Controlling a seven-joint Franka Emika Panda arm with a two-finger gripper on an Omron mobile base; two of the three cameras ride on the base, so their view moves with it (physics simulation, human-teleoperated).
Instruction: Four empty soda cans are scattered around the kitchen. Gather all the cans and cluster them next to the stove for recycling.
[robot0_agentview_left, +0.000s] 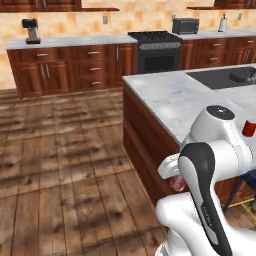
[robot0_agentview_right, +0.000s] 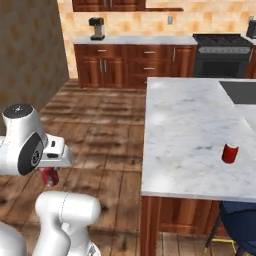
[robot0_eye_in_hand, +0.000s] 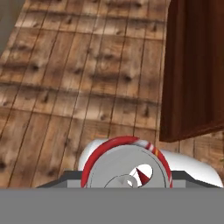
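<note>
My gripper (robot0_agentview_right: 48, 172) is shut on a red soda can (robot0_agentview_right: 49, 177), held low over the wood floor beside the island. In the hand view the can's silver top and red rim (robot0_eye_in_hand: 127, 164) sit right at the fingers. The same can (robot0_agentview_left: 176, 183) peeks out under the white hand in the left base view. A second red can (robot0_agentview_right: 230, 153) stands upright on the island counter near its front edge, also seen at the right (robot0_agentview_left: 248, 128). The black stove (robot0_agentview_left: 157, 50) with grated burners stands against the back wall (robot0_agentview_right: 222, 52).
The marble island (robot0_agentview_right: 185, 130) with its brown side panel (robot0_eye_in_hand: 197, 65) is close on the right; a sink (robot0_agentview_left: 225, 77) is set in it. A coffee maker (robot0_agentview_left: 32, 31), toaster oven (robot0_agentview_left: 185, 25) and paper-towel roll (robot0_agentview_left: 223, 23) stand on the back counters. A blue stool (robot0_agentview_right: 240, 225) stands by the island.
</note>
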